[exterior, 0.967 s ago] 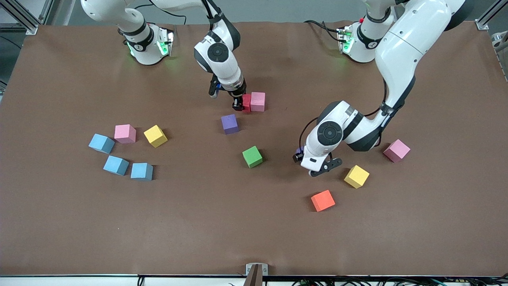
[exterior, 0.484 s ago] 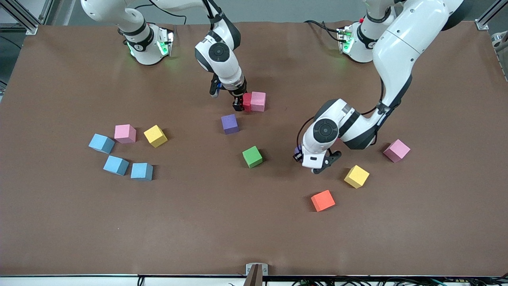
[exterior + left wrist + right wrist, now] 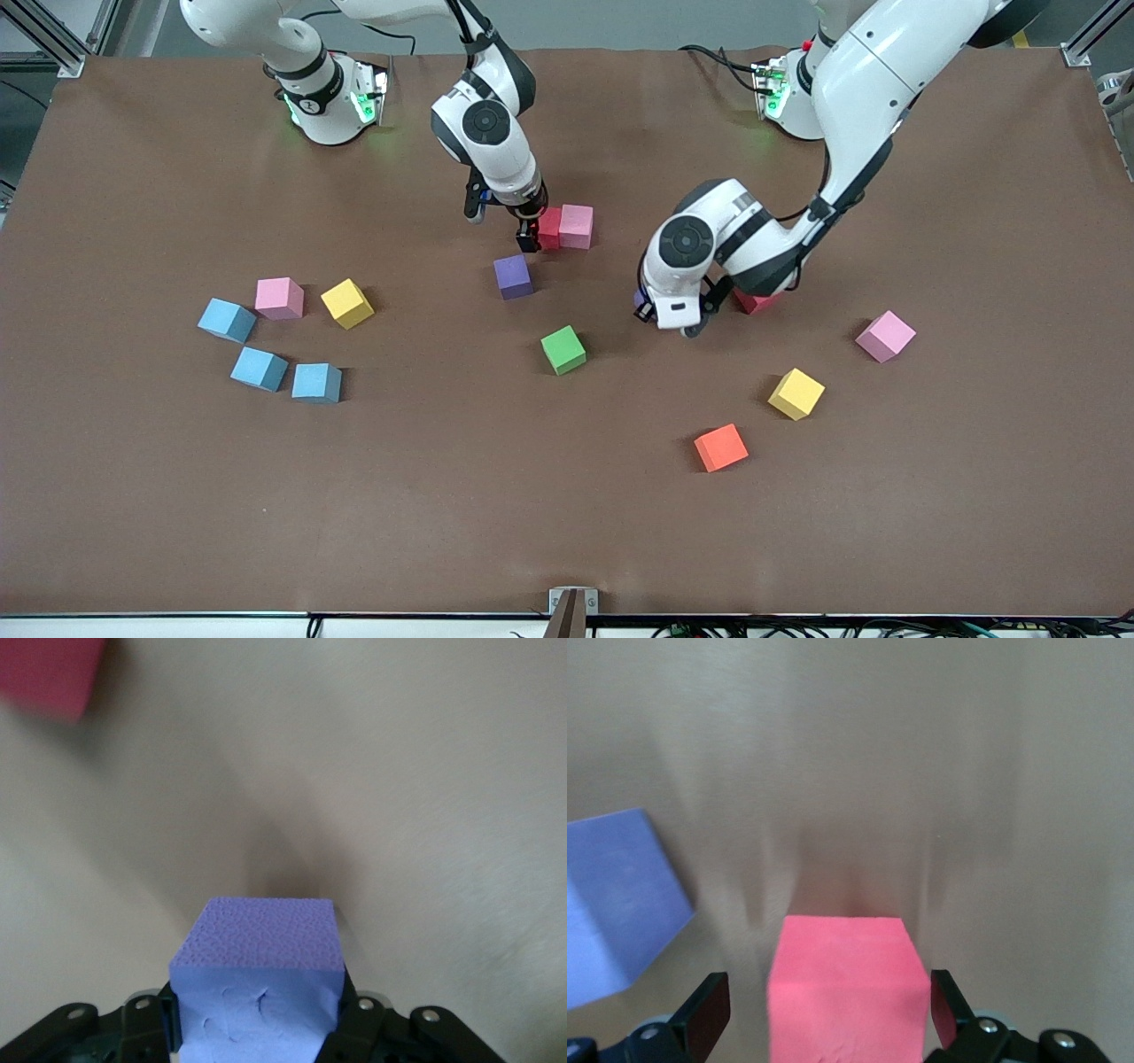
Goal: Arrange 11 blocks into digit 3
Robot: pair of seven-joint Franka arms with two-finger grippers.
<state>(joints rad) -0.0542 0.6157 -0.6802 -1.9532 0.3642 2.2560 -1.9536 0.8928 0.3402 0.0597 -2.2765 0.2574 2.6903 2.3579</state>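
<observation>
My right gripper (image 3: 530,237) stands open around a red block (image 3: 550,228) that touches a pink block (image 3: 576,226); in the right wrist view the red block (image 3: 846,992) sits between spread fingers (image 3: 709,1010) with gaps on both sides. My left gripper (image 3: 644,303) is shut on a purple block (image 3: 257,992), held over bare table between the green block (image 3: 563,349) and a second red block (image 3: 755,303) half hidden under the left arm. Another purple block (image 3: 513,276) lies on the table close to the right gripper.
Toward the right arm's end lie a pink block (image 3: 279,298), a yellow block (image 3: 347,303) and three blue blocks (image 3: 259,368). Toward the left arm's end lie a pink block (image 3: 885,336), a yellow block (image 3: 796,393) and an orange block (image 3: 720,447).
My right gripper has opened and let go of the red block beside the pink one. My left gripper has carried the purple block toward the table's middle, uncovering a red block.
</observation>
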